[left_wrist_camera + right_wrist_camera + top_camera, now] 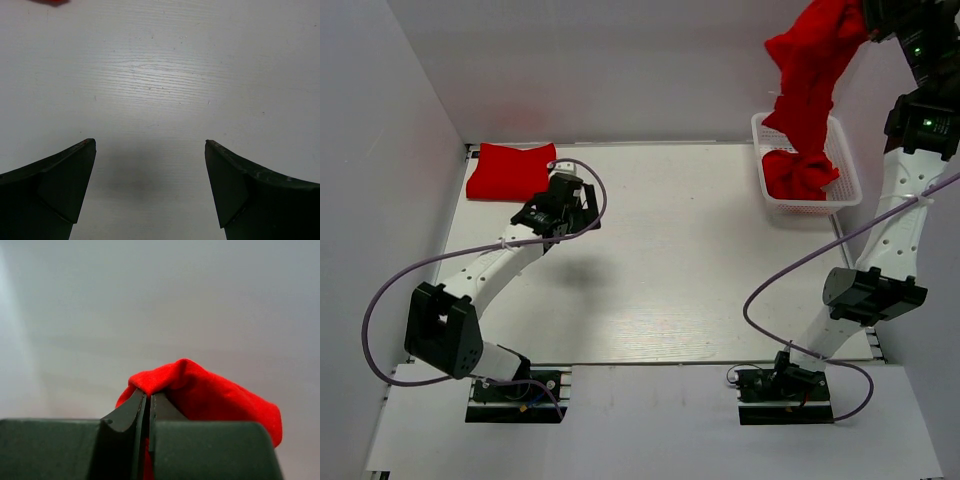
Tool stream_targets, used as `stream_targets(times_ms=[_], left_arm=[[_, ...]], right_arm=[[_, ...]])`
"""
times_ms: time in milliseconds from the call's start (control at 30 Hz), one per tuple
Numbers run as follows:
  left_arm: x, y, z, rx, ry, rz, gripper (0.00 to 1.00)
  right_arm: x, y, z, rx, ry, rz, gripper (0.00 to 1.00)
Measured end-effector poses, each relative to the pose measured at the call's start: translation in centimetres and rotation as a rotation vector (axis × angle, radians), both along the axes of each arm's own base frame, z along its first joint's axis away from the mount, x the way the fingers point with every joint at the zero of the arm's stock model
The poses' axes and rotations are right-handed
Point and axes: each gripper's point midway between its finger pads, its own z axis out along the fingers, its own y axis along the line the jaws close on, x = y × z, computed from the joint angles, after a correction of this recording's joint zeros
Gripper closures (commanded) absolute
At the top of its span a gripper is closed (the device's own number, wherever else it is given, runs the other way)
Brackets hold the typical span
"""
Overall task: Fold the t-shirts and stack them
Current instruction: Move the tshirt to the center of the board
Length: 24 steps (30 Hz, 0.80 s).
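Note:
My right gripper [860, 22] is raised high at the back right and shut on a red t-shirt [812, 70] that hangs down into the white mesh basket [845, 160]. The right wrist view shows the jaws [149, 395] pinching a fold of the shirt [210, 395]. More red cloth [798, 176] lies in the basket. A folded red t-shirt [510, 170] lies at the table's back left. My left gripper [560, 205] is open and empty just right of it, over bare table [150, 142]. A red sliver [50, 2] shows at the top left of the left wrist view.
White walls close in the table at the back and left. The basket stands at the back right corner. Purple cables loop from both arms near the table's front.

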Motion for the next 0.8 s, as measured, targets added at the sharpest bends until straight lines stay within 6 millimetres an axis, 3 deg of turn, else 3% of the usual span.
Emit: stream_targets(times_ms=[167,367,467,567,600,667,700,800], left_arm=[[-0.7,0.6,1.0,-0.003,0.003,0.032,0.00],[-2.3,2.0,3.0,-0.018,-0.020,0.096,0.00],[-3.1,2.6,4.4,-0.038,-0.046,0.118,0.00],[-3.9,3.2,5.5,-0.055,-0.069,0.143,0.00],[-4.2,3.4,5.9,-0.061,-0.076,0.150,0.00],[-4.6,3.7,6.5,-0.071,-0.090,0.165,0.00],[-4.8,3.9,6.6,-0.074,-0.094,0.173,0.00],[-5.2,4.2,6.4,-0.074,-0.084,0.188,0.00]], right_arm=[[-3.1,7.4,0.3,-0.088,-0.025,0.252,1.00],[-5.6,15.5,-2.0,-0.173,0.004,0.516,1.00],[-6.7,19.2,-5.2,-0.217,0.061,0.652,1.00],[-7.5,22.6,-9.9,-0.251,0.149,0.771,1.00],[-7.6,23.6,-12.2,-0.253,0.192,0.798,0.89],[-7.6,25.2,-16.9,-0.251,0.298,0.843,0.51],[-7.3,25.8,-19.5,-0.247,0.345,0.848,0.10],[-6.9,26.6,-27.4,-0.221,0.523,0.847,0.10]])
